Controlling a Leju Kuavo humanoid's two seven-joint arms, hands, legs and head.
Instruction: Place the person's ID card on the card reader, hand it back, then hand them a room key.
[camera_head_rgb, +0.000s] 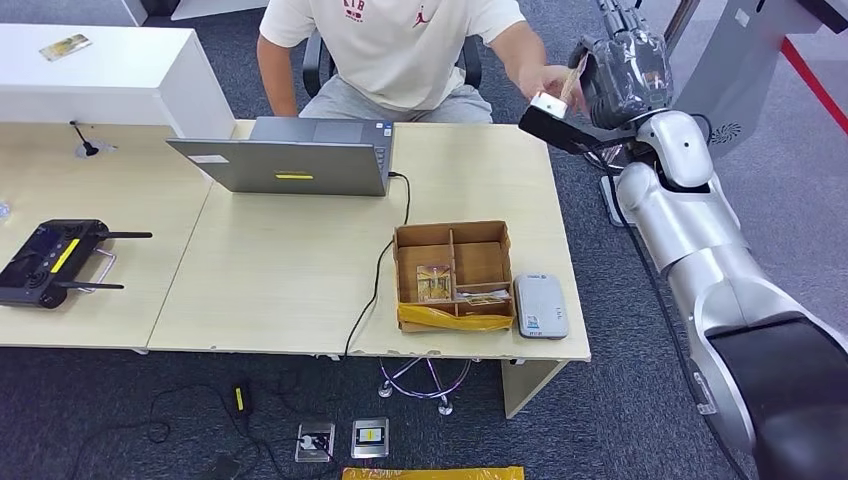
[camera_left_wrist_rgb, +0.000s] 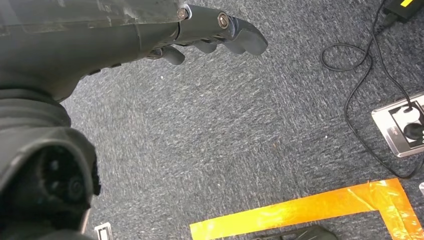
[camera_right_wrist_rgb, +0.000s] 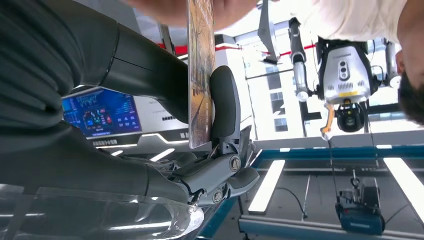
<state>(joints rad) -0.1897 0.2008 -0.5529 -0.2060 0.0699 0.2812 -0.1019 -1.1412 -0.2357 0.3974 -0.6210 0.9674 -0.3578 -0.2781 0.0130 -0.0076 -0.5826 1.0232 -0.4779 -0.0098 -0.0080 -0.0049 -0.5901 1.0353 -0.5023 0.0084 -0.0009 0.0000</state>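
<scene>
My right hand (camera_head_rgb: 610, 75) is raised beyond the table's far right corner, by the seated person (camera_head_rgb: 400, 50). It pinches a card with a printed picture (camera_right_wrist_rgb: 201, 75) between thumb (camera_right_wrist_rgb: 224, 105) and fingers. The card (camera_head_rgb: 575, 78) stands on edge, and the person's hand (camera_head_rgb: 550, 80) grips its other end. The grey card reader (camera_head_rgb: 541, 305) lies flat at the table's front right, with nothing on it. Beside it a cardboard box (camera_head_rgb: 480, 232) with compartments holds a few cards (camera_head_rgb: 434, 282). My left hand (camera_left_wrist_rgb: 220, 35) hangs over the carpet, fingers stretched out, holding nothing.
A grey laptop (camera_head_rgb: 290, 160) stands in front of the person, its cable running off the table's front edge. A black remote controller (camera_head_rgb: 55, 260) lies at the left. Floor sockets (camera_head_rgb: 342, 438) and orange tape (camera_left_wrist_rgb: 310, 210) are on the carpet below.
</scene>
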